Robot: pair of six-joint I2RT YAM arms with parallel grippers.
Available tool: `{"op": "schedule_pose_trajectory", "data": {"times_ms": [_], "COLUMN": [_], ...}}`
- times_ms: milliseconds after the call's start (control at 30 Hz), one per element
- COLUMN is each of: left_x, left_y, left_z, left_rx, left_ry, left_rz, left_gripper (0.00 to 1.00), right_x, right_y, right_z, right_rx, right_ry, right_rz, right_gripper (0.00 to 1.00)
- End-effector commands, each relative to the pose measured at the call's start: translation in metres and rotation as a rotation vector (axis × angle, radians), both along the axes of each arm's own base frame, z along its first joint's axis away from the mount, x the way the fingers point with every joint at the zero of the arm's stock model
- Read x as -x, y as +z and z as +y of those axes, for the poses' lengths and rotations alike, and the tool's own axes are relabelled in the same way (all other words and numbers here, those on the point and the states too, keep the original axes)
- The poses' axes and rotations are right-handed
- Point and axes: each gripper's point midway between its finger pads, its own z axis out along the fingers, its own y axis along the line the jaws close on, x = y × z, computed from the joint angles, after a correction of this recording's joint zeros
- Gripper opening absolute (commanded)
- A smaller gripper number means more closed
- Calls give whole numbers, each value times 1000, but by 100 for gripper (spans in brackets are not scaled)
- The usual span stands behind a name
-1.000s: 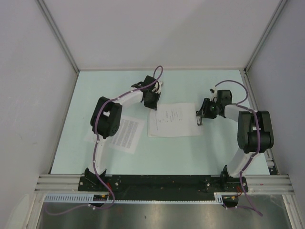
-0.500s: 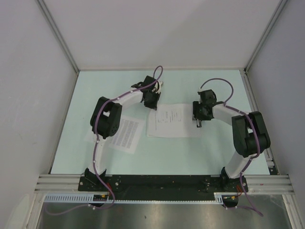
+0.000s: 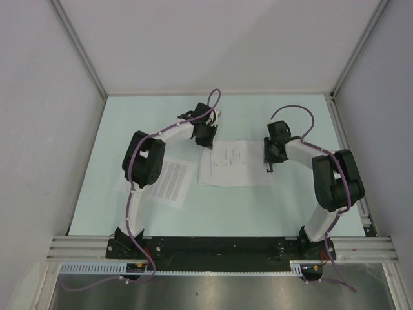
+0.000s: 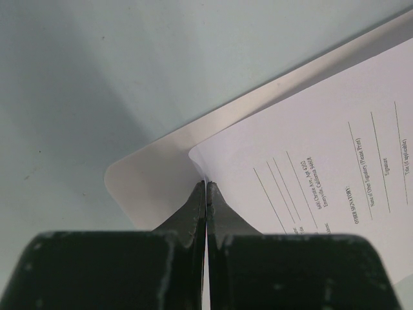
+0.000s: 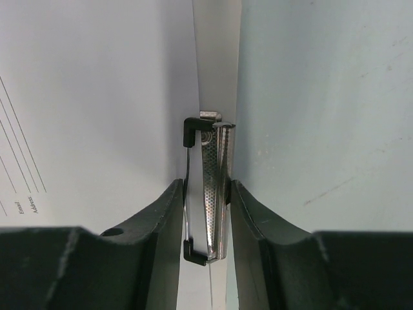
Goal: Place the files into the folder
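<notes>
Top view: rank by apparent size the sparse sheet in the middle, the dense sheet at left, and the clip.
1. sparse sheet and dense sheet: look alike; the left arm hides part of the dense one, so unranked.
2. clip: far the smallest.

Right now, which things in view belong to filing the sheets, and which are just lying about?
Job: sparse printed white paper sheet, pinched by left gripper; dense printed white paper sheet; flat white folder board; its metal clip, squeezed by right gripper.
Just there: pale green table; purple cables.
</notes>
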Motion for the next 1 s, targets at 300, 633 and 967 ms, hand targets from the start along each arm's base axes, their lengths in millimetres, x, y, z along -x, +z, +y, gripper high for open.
{"op": "schedule_pose_trajectory", "data": {"times_ms": [300,633,967], "left_x": [20,11,2], "left_y": [-39,-41,-41], "left_z": [13,14,5], "left_rx": [-86,-106,-113], "left_ry": [2,5,-11], "left_rz": [87,78,89], "left_gripper": [0,0,0], "right_x": [-4,-6,-5], "right_y": [-2,2,-3], "right_z": [21,23,22], "right_rx": [-278,-444,-461], "right_ry": [75,107,112], "right_rz": [28,5,7], "right_gripper": [0,0,0]}}
